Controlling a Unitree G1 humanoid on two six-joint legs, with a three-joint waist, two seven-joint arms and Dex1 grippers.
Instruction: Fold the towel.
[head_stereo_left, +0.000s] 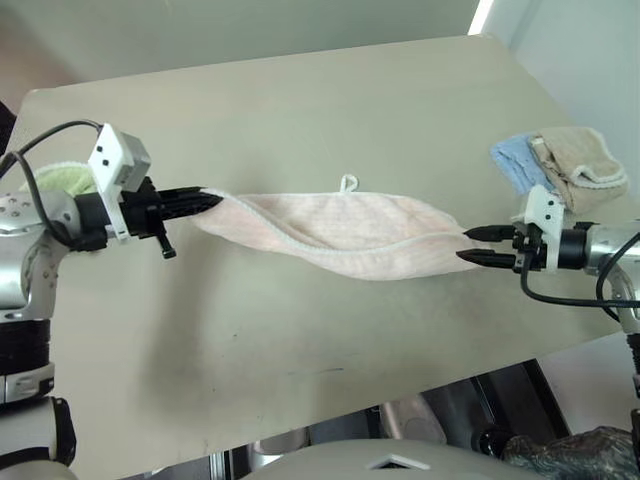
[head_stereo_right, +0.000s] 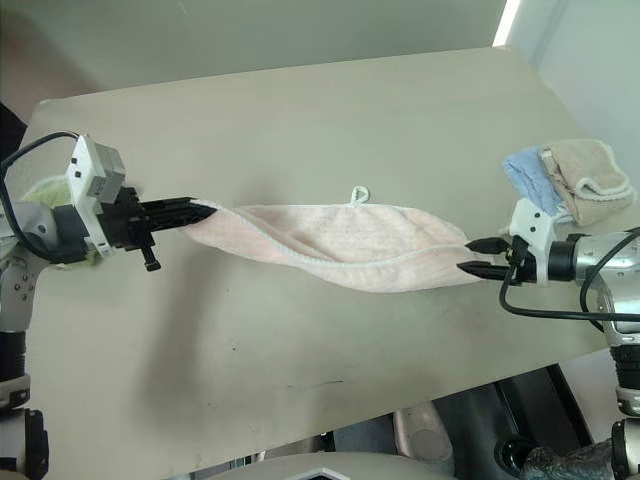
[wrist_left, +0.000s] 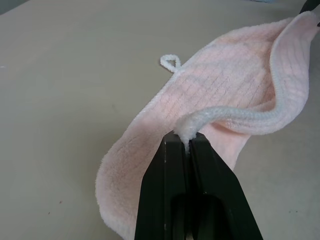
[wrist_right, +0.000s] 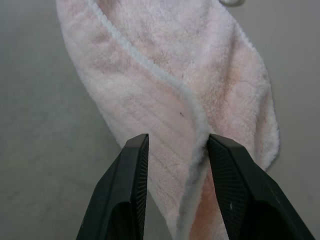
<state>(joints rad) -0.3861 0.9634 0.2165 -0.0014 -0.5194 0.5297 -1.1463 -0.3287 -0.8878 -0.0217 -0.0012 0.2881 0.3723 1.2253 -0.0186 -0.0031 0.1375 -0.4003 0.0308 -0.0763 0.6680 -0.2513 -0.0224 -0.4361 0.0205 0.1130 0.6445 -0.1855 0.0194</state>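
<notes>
The pale pink towel (head_stereo_left: 340, 232) lies stretched in a long, loosely folded band across the middle of the table (head_stereo_left: 300, 110), its white loop (head_stereo_left: 348, 183) on the far edge. My left gripper (head_stereo_left: 212, 200) is shut on the towel's left end; in the left wrist view the white piped hem is pinched at the fingertips (wrist_left: 187, 142). At the towel's right end my right gripper (head_stereo_left: 468, 245) stands open. In the right wrist view its fingers (wrist_right: 135, 165) straddle the hem just above the cloth without pinching it.
A light blue cloth (head_stereo_left: 512, 160) and a beige cloth (head_stereo_left: 578, 160) lie together at the table's right edge, just behind my right wrist. A green cloth (head_stereo_left: 62, 180) sits at the left edge behind my left arm. The table's near edge (head_stereo_left: 400, 400) runs close below.
</notes>
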